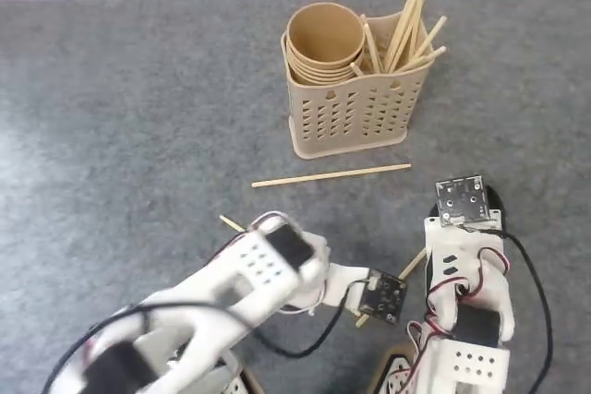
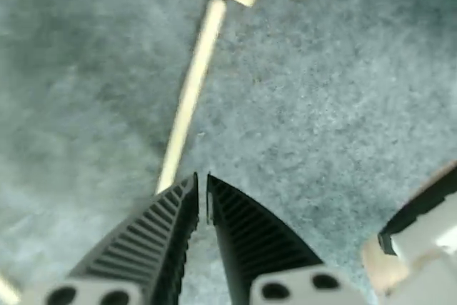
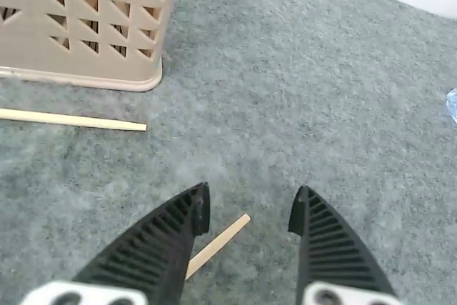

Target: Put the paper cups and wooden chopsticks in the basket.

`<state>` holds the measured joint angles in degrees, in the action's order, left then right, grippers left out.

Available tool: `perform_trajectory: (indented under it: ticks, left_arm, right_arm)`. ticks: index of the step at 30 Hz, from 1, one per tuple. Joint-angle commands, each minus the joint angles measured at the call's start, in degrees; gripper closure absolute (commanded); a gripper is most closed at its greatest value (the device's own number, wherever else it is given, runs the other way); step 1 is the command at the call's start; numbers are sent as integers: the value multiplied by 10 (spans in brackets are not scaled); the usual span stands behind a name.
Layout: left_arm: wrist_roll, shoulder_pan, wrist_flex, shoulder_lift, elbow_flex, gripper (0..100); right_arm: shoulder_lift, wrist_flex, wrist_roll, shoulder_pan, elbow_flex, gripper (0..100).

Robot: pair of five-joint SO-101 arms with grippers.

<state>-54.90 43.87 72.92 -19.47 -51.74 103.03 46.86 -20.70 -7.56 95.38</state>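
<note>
Basket (image 1: 355, 117) holds cups (image 1: 323, 36) and chopsticks (image 1: 404, 29); left end effector (image 2: 202, 180) clenched, right end effector (image 3: 250, 208) released.

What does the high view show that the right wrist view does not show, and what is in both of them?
The high view adds the stacked paper cups and the chopsticks standing in the neighbouring compartment. The right wrist view adds the right gripper, open over the carpet. Both have the basket and the long chopstick lying on the carpet in front of it.
</note>
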Motion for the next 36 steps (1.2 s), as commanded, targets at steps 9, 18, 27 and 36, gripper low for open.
perform_trajectory:
  ticks: [9, 18, 27, 36]
  left_arm:
    - [-11, -24, -45, 160, 88, 892]
    - [-26, -10, -18, 105, 89, 892]
    - [-28, 2, -19, 37, 65, 892]
    - [-28, 4, -146, 37, -33, 892]
  right_arm:
    - [2, -13, 4, -8, 11, 809]
    - [7, -20, 8, -29, 11, 809]
    - [1, -23, 8, -29, 11, 809]
    - [1, -23, 8, -29, 11, 809]
